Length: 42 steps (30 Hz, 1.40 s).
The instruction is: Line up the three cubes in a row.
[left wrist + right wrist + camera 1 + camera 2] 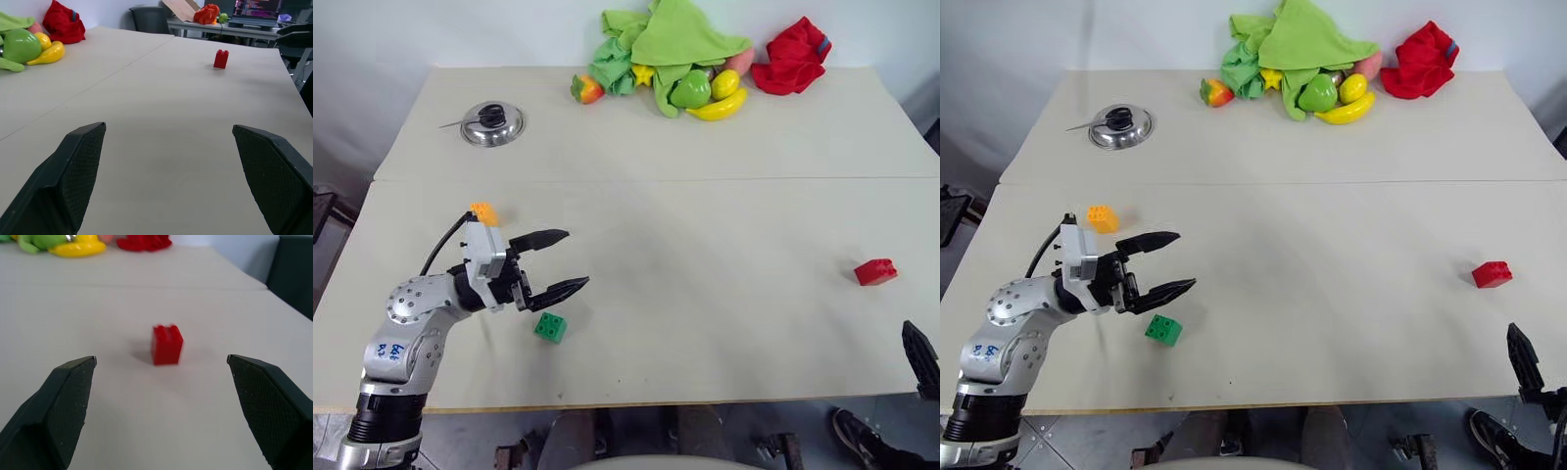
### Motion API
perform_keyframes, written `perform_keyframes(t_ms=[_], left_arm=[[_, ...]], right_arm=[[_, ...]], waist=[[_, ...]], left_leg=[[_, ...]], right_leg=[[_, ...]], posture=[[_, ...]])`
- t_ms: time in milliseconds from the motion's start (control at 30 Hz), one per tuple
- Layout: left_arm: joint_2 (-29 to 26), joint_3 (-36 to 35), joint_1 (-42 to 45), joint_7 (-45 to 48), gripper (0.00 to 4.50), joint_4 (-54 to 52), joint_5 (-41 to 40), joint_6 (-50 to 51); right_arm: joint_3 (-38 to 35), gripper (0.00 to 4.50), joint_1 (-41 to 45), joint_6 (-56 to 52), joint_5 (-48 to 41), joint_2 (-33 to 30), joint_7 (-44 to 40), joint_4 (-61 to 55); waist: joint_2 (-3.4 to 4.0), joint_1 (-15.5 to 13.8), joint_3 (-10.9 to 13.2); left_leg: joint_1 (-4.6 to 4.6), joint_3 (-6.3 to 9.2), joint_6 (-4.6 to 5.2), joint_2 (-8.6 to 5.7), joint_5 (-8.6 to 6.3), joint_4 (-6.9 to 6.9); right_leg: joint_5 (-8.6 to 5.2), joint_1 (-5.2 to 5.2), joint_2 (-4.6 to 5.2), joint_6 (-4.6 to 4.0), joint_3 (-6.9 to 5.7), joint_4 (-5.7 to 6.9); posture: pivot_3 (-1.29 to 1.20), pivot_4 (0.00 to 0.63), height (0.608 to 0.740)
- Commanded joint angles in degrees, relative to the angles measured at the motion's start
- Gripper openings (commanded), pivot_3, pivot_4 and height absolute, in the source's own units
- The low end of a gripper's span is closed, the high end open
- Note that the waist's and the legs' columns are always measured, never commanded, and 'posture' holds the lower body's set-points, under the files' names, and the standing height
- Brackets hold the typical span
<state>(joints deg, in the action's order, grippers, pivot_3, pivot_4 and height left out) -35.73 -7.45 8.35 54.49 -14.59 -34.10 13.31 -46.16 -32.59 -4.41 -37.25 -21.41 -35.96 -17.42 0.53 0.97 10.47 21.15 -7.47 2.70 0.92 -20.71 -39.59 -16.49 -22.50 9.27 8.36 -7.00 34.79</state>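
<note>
Beside left gripper (570, 261), green cube (550, 327).

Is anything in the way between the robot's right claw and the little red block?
No. The right gripper is open, and the red cube sits straight ahead with just bare table between them.

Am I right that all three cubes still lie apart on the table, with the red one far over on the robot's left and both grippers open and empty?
Not quite: the red cube lies far over on the robot's right, as the left eye view shows. The rest holds: the orange-yellow cube and green cube lie apart on the table, and the left gripper and right gripper are open and empty.
</note>
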Motion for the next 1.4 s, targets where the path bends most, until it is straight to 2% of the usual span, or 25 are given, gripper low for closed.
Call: perform_keyframes(t_ms=[33,167,300,400,700,800,967,1033,1067,1133,1233,1400], left_arm=[[0.2,0.0,-0.5,-0.1,4.37,-2.2,0.0,0.1],[0.6,-0.1,-0.8,-0.4,4.37,-2.4,0.0,0.1],[0.9,0.9,-1.7,-0.1,4.37,-3.6,-0.6,1.4],[1.3,0.9,-1.7,-0.2,4.37,-3.4,0.2,0.7],[1.6,1.0,-1.8,-0.2,4.37,-3.6,1.1,-0.6],[1.6,1.0,-1.9,-0.2,4.50,-3.8,1.0,-0.6],[1.4,0.7,-2.2,0.3,4.50,-4.2,0.5,-0.6],[1.3,0.7,-2.1,1.1,4.50,-4.2,-0.3,-0.2],[1.1,0.8,-2.1,1.9,4.50,-4.3,-0.6,-0.2],[0.6,1.2,-1.8,3.4,4.50,-4.0,-0.7,0.0],[0.3,1.5,-1.2,4.8,4.50,-2.6,-0.1,-0.2],[0.9,2.0,0.6,5.9,4.50,-0.1,0.8,-0.7]], right_arm=[[-0.2,4.50,2.7,-4.3,0.6,-6.0,1.8,0.8],[0.0,4.50,8.0,-10.7,-0.9,-12.9,2.5,4.0],[2.8,4.50,15.2,-24.9,-2.8,-22.6,3.4,9.1],[5.7,4.50,18.7,-31.5,-1.6,-27.0,3.1,12.8],[12.9,4.50,29.7,-29.8,5.8,-28.5,1.6,23.5],[14.5,3.92,31.8,-29.7,6.8,-28.6,0.2,25.3],[15.6,2.27,33.6,-29.6,8.1,-29.6,-1.9,27.2],[16.1,1.62,34.1,-27.2,8.1,-30.7,-6.1,26.5],[16.4,1.47,34.6,-26.5,7.4,-31.4,-9.0,25.6],[17.8,1.49,35.7,-25.1,7.1,-32.9,-13.8,24.1],[23.6,1.49,37.5,-19.8,6.4,-35.9,-27.6,19.4],[39.4,1.49,47.7,-8.9,12.9,-37.6,-43.9,18.8]], waist=[[0.01,0.1,0.0],[0.01,0.3,0.0],[0.03,0.2,0.0],[0.02,-0.5,0.0],[0.03,-1.0,0.0],[0.03,-0.9,0.0],[0.03,-0.9,0.0],[0.03,-0.9,0.0],[0.04,-0.9,0.0],[0.03,-0.9,0.0],[0.04,-0.6,0.0],[0.02,-0.7,0.0]], left_leg=[[-0.01,0.00,0.00,0.00,0.00,0.00],[-0.01,-0.03,0.07,-0.05,0.03,-0.02],[0.03,-0.01,0.09,-0.06,0.04,-0.03],[0.07,0.04,0.12,-0.08,0.06,-0.05],[0.14,0.04,0.15,-0.13,0.07,-0.06],[0.14,0.04,0.15,-0.12,0.07,-0.06],[0.14,0.04,0.16,-0.12,0.08,-0.07],[0.14,0.03,0.16,-0.13,0.08,-0.07],[0.14,0.03,0.16,-0.13,0.08,-0.07],[0.13,0.02,0.16,-0.12,0.08,-0.07],[0.12,-0.01,0.15,-0.08,0.08,-0.09],[0.11,0.01,0.13,-0.02,0.08,-0.17]], right_leg=[[0.00,0.00,0.01,0.00,0.02,0.01],[0.01,0.00,0.10,0.02,0.07,0.00],[0.01,-0.01,0.13,0.01,0.04,0.01],[0.01,0.01,0.16,0.01,-0.04,-0.01],[0.03,0.02,0.16,0.06,-0.14,-0.06],[0.04,0.03,0.14,0.06,-0.15,-0.06],[0.04,0.04,0.14,0.07,-0.16,-0.06],[0.05,0.04,0.14,0.08,-0.16,-0.06],[0.05,0.04,0.14,0.08,-0.16,-0.07],[0.05,0.04,0.13,0.08,-0.15,-0.07],[0.05,0.03,0.09,0.09,-0.14,-0.07],[0.05,0.05,0.02,0.09,-0.16,-0.06]], posture=[[0.00,0.150,0.740],[0.00,0.150,0.740],[0.00,0.150,0.740],[0.00,0.150,0.740],[0.00,0.150,0.740],[0.00,0.150,0.740],[0.00,0.150,0.740],[0.00,0.150,0.740],[0.00,0.150,0.740],[0.00,0.150,0.740],[0.00,0.150,0.740],[0.00,0.150,0.740]])
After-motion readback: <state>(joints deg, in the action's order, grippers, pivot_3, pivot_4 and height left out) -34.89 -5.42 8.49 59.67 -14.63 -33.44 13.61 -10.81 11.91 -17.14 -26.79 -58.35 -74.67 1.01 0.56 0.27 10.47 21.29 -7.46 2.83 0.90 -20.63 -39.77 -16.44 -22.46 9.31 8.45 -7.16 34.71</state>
